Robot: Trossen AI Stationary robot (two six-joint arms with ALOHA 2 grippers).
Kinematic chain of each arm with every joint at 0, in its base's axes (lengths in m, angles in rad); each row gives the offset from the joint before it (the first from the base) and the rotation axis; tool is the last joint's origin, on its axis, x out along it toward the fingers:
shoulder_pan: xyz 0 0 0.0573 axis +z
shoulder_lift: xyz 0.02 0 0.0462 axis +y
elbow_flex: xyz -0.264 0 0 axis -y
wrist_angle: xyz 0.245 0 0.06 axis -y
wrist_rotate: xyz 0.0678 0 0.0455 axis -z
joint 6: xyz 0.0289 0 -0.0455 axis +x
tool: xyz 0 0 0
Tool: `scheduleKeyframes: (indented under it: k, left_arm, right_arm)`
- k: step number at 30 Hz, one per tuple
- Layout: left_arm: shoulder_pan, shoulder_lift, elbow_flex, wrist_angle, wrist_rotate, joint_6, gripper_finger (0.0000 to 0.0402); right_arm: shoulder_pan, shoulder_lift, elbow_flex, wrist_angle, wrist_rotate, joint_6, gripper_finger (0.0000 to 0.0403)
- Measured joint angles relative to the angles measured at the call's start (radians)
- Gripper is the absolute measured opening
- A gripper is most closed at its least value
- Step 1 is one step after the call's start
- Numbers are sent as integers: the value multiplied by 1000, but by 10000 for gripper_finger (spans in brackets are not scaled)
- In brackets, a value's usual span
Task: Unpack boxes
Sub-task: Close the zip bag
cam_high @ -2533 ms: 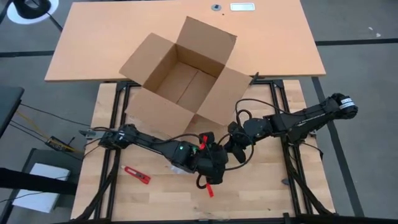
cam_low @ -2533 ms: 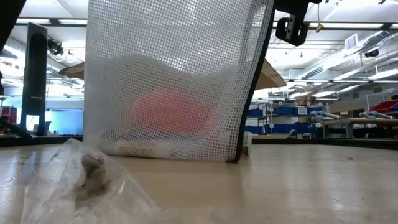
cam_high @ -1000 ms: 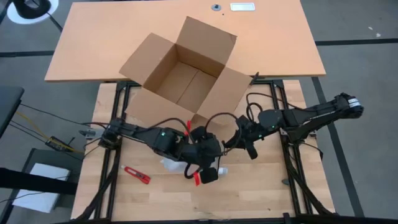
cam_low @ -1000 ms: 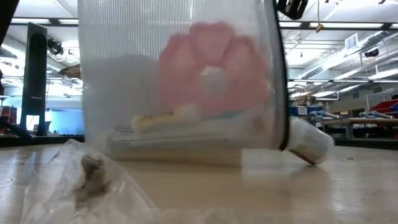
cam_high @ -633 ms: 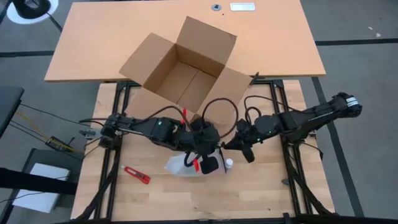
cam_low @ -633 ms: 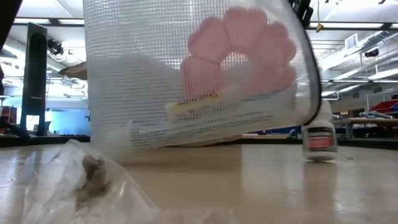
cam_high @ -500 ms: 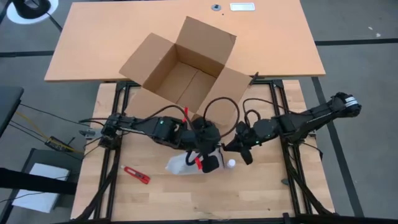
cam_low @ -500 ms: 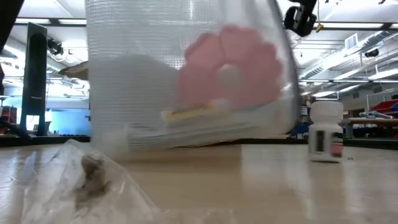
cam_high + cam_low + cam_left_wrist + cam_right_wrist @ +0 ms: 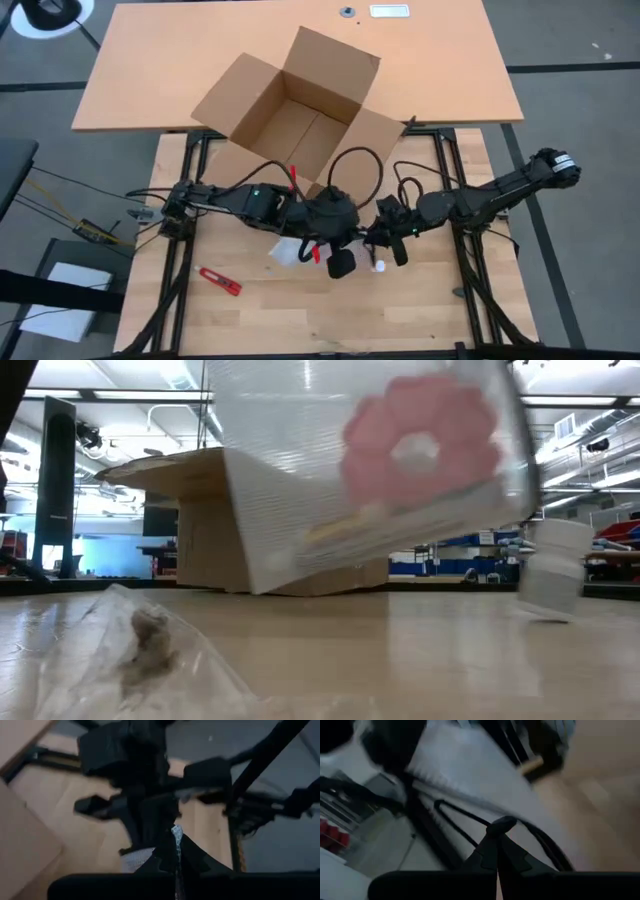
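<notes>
Left claw (image 9: 318,243) pinching mesh bag (image 9: 370,470) | right claw (image 9: 384,243) gripping its other edge, centre-frame | bag tipped to spill bottle (image 9: 552,570) | box (image 9: 292,122) empty, upper centre

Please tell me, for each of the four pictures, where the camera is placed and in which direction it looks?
High: above, looking straight down on the box and both arms.
Low: at table height, looking level at the mesh bag; no arm shows.
Left wrist: on the left arm, past its shut fingers pinching mesh.
Right wrist: on the right arm, past its shut fingers.
Shared: high and low both show the box and the small white bottle.
</notes>
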Motion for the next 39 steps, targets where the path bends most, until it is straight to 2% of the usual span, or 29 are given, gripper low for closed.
scheduleKeyframes:
  k: [4,8,14,21,24,33,39]
  left_arm:
    - [1,-15,-1,52,-3,24,4]
    - [0,-21,-4,52,-50,36,3]
    - [10,-21,-6,13,-100,101,2]
    - [30,-6,-6,-70,-106,128,1]
    - [35,30,-6,-75,-107,138,1]
    - [53,217,-6,91,-107,161,1]
    - [61,237,-6,120,-102,170,1]
  right_arm:
    - [0,-2,3,-3,-2,-22,0]
    - [6,-2,-21,-12,3,-25,0]
    - [17,-2,-72,19,37,-9,0]
    - [32,-1,-141,43,77,20,0]
    - [36,-1,-182,48,82,36,0]
    - [45,4,-321,52,87,97,0]
    - [44,4,-323,47,101,95,0]
